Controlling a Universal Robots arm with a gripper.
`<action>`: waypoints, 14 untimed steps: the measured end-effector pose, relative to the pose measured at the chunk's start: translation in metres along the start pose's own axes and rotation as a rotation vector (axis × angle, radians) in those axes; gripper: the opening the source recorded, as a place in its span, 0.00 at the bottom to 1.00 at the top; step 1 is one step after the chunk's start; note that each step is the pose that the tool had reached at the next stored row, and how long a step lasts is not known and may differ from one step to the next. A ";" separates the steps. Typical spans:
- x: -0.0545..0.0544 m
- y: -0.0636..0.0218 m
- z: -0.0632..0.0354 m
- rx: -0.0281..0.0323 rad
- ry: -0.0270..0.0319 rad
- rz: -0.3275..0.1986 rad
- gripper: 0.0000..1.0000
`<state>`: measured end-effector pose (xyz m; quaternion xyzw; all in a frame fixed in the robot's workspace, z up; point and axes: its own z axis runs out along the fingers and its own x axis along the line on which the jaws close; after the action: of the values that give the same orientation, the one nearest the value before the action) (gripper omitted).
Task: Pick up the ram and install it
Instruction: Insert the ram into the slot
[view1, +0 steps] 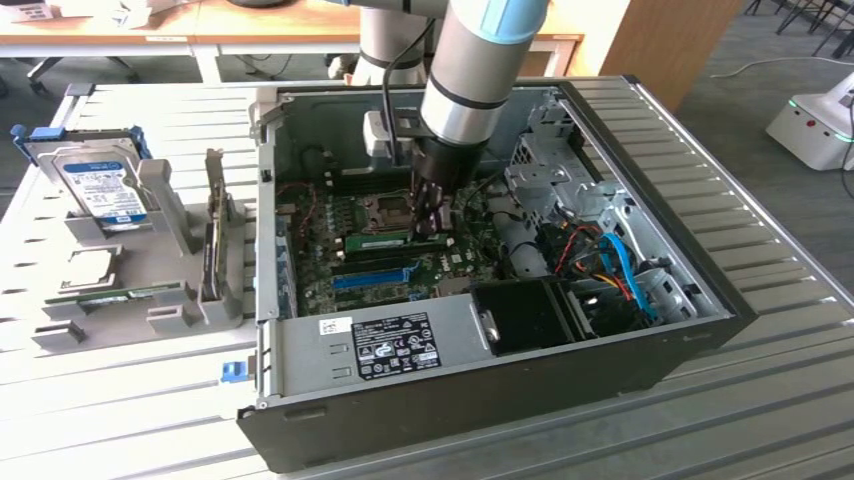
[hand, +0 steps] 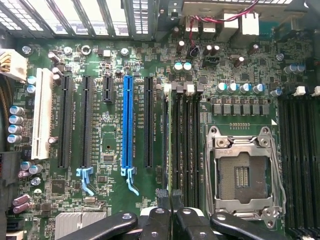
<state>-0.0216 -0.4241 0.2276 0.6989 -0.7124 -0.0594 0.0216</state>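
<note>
Fingers (hand: 163, 200) narrow, pinching ram (view1: 387, 241) edge-on at memory slot beside CPU socket (hand: 243, 175), inside PC case (view1: 694, 330). Likely seating step: keep stick upright, match notch to slot key, press evenly along length, stay off blue expansion slot (hand: 127, 122).

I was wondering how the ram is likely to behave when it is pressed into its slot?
The ram is a thin, narrow green board standing on edge, so it is probably light and fairly stiff, though it might bow under hard pressure. The hand grips it near one end, so it may tilt and seat unevenly.
</note>
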 end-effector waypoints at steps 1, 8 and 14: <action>0.000 0.0001 -0.0006 0.0000 0.0001 0.000 0.13; 0.000 0.0003 -0.0026 0.0001 -0.0003 0.000 0.13; 0.000 -0.0002 -0.0027 0.0001 -0.0010 -0.002 0.13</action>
<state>-0.0211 -0.4241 0.2303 0.6997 -0.7116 -0.0597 0.0211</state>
